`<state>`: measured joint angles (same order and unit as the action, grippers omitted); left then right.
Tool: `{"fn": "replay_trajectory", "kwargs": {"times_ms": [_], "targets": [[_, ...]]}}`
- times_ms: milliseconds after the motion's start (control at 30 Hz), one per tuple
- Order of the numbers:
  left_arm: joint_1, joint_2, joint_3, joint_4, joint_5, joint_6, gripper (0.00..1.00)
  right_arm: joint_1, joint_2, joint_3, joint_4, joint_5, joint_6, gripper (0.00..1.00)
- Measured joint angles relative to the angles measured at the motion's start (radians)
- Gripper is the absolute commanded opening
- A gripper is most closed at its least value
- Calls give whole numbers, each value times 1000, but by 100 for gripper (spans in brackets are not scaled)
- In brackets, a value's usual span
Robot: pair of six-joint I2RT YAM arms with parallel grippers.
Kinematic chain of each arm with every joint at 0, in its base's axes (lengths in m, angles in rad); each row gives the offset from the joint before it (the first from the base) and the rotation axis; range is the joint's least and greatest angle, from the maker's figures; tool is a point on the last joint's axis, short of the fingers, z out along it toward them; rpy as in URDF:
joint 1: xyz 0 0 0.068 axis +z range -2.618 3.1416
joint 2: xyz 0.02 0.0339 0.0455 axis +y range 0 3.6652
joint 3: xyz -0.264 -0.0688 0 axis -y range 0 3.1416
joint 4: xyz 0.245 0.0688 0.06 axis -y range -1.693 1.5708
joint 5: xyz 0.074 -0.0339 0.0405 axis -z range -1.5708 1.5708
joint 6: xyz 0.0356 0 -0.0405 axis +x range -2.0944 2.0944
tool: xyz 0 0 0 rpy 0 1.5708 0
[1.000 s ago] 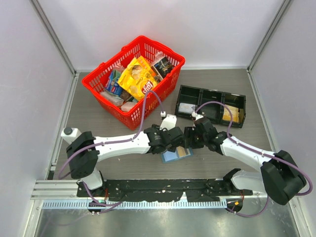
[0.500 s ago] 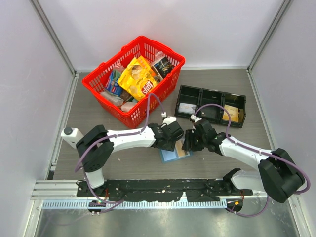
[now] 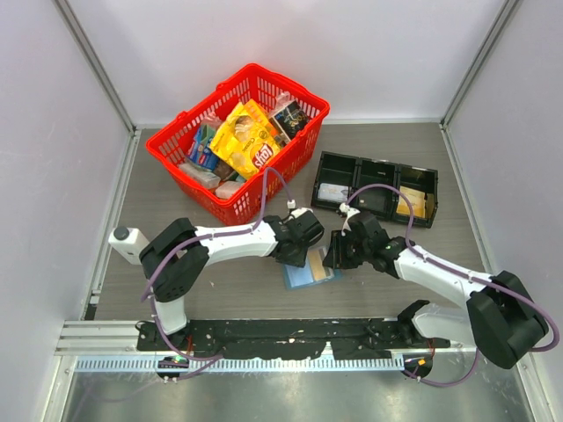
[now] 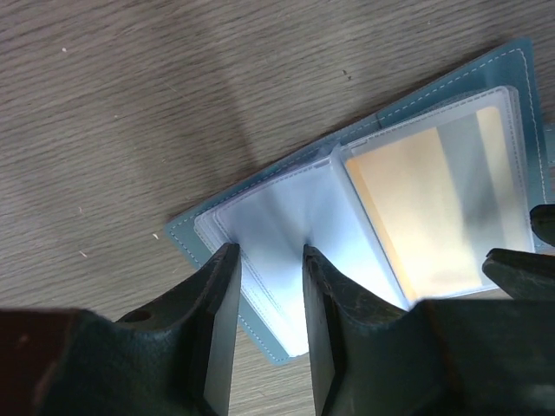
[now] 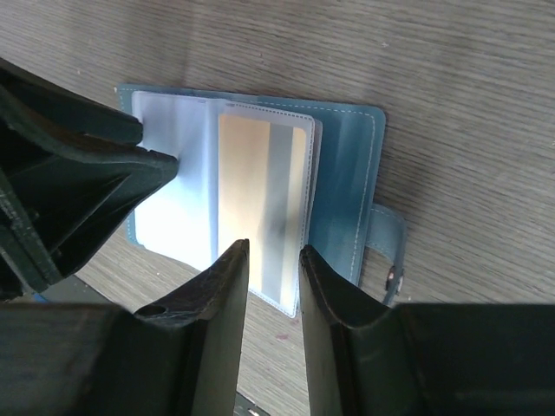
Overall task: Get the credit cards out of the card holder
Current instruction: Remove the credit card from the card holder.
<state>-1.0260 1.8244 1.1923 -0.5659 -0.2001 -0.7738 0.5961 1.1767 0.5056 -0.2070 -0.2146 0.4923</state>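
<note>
Pressure is best applied to the card holder (image 5: 347,173) under the left gripper (image 4: 270,253) (parted, empty) while the credit card (image 5: 260,173) beneath the parted, empty right gripper (image 5: 273,250) is pinched.

A blue card holder (image 5: 347,165) is shown with a matt, stitched, leather-like cover and glossy clear plastic sleeves. A tan-gold credit card (image 5: 260,191) is seen through one sleeve. The grey-brown worktop (image 4: 173,104) is finished in matt wood grain. The left pincer (image 4: 270,260) and right pincer (image 5: 274,251) are moulded in dark matt plastic.
</note>
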Motion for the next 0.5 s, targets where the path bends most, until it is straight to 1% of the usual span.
{"fn": "replay_trajectory", "kwargs": {"times_ms": [33, 100, 300, 500], "targets": [[1, 0, 0, 1, 3, 0, 35, 0, -5, 0, 0, -5, 0, 34], [1, 0, 0, 3, 11, 2, 34, 0, -13, 0, 0, -18, 0, 34], [1, 0, -5, 11, 15, 4, 33, 0, -20, 0, 4, -61, 0, 36], [2, 0, -8, 18, 21, 4, 33, 0, -25, 0, 37, -141, 8, 43]]}}
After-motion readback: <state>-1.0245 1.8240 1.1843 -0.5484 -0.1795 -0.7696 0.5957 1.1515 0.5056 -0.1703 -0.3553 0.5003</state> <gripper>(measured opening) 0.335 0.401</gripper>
